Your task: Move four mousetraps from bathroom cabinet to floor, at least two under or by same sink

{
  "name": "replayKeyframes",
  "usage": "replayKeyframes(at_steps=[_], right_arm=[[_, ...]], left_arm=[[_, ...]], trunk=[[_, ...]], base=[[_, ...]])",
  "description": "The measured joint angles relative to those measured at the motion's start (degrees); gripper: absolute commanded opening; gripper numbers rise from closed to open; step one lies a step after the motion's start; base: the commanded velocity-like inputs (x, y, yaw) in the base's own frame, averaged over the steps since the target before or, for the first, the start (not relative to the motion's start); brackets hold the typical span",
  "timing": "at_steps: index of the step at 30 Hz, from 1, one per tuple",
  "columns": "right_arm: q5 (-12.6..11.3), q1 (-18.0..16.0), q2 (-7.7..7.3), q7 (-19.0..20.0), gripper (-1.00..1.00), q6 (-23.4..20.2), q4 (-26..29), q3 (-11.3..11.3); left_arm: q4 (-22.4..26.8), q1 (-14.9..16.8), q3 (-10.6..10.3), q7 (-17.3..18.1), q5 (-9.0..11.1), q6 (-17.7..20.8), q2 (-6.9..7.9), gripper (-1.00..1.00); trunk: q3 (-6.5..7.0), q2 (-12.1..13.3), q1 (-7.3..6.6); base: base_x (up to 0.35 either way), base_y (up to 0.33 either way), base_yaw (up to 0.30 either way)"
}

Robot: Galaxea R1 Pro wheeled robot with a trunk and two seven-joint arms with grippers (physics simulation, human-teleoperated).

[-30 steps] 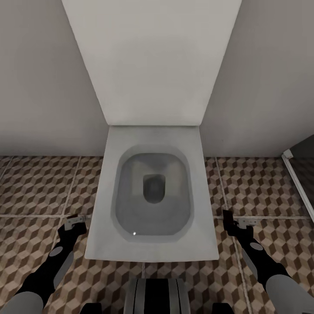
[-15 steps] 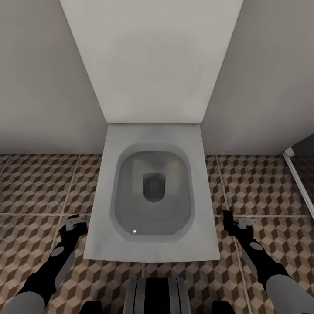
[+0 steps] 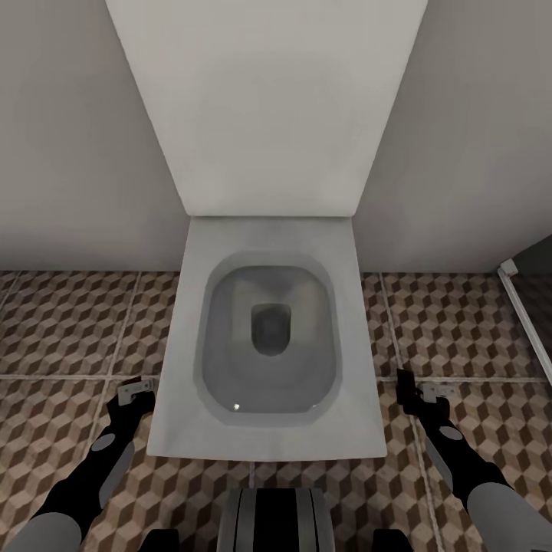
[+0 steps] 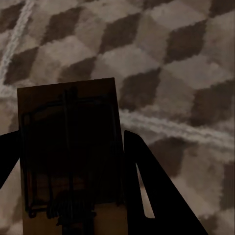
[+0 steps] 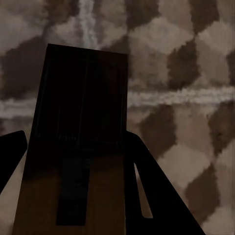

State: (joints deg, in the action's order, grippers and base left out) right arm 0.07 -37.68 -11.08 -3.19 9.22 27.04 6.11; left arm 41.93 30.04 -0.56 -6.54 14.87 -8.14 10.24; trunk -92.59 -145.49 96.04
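Bathroom floor [image 3: 69,322]: brown, beige and white cube-pattern tiles, pale grout lines. Toilet [image 3: 268,429]: pale grey, darker grey bowl. Wall [image 3: 69,153]: plain off-white. Between the left jaws, mousetrap [image 4: 68,147]: tan board, black wire. Between the right jaws, second mousetrap [image 5: 81,147]: shadowed dark brown, black bar.

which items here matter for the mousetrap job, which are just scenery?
Job:
left gripper shut on a mousetrap
right gripper shut on another mousetrap
bathroom floor, cube-pattern tiles

Scenery:
toilet
wall
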Motion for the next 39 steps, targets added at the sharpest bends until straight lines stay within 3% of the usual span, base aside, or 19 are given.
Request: replayKeyframes(at_steps=[21,25,39], right_arm=[[-0.02,0.0,0.0,0.55,-1.0,0.09,-0.01,-0.09],[-0.01,0.0,0.0,0.55,-1.0,0.09,-0.02,-0.09],[-0.02,0.0,0.0,0.55,-1.0,0.09,-0.01,-0.09]], left_arm=[[0.0,0.0,0.0,0.0,0.06,0.03,-0.16,-1.0],[-0.01,-0.01,0.0,0.0,0.06,0.09,-0.16,-1.0],[0.0,-0.01,-0.02,0.09,0.15,0.0,-0.16,-1.0]], trunk=[[0.0,0.0,0.0],[-0.88,-0.05,0.11],[-0.89,-0.05,0.1]], base=[[0.0,0.0,0.0],[0.0,0.0,0.0],[0.0,0.0,0.0]])
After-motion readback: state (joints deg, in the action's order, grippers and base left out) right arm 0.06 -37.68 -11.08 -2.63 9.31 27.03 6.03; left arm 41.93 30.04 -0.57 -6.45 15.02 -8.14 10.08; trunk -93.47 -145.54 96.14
